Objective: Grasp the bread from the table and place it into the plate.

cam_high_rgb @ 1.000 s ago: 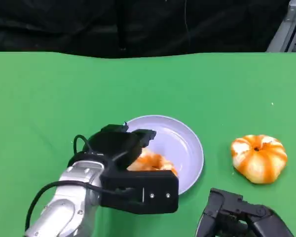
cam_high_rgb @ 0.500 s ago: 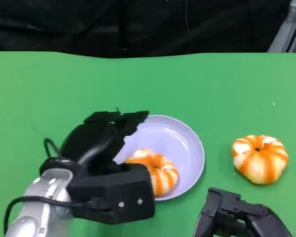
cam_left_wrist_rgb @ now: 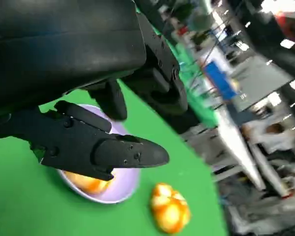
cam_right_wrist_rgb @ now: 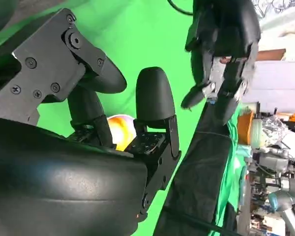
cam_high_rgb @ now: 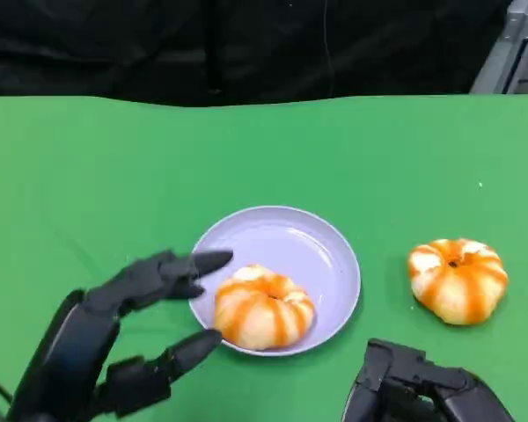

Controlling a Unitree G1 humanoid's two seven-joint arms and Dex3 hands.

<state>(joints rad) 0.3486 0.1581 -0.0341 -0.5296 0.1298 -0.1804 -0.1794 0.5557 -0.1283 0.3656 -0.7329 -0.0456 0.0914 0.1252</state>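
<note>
On the green worktop [cam_high_rgb: 88, 176], one bread [cam_high_rgb: 262, 307] lies in the plate [cam_high_rgb: 330, 255] just beyond the released left hand [cam_high_rgb: 114, 343]; a second bread [cam_high_rgb: 458, 279] remains outside.

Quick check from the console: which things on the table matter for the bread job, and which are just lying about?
Part of the job:
- orange-and-white striped round bread, lying in the plate
- pale lilac round plate
- left hand, fingers apart, beside the plate
- second striped round bread, on the cloth beside the plate

Just there:
- green table cloth
- right hand, idle near the table edge
</note>
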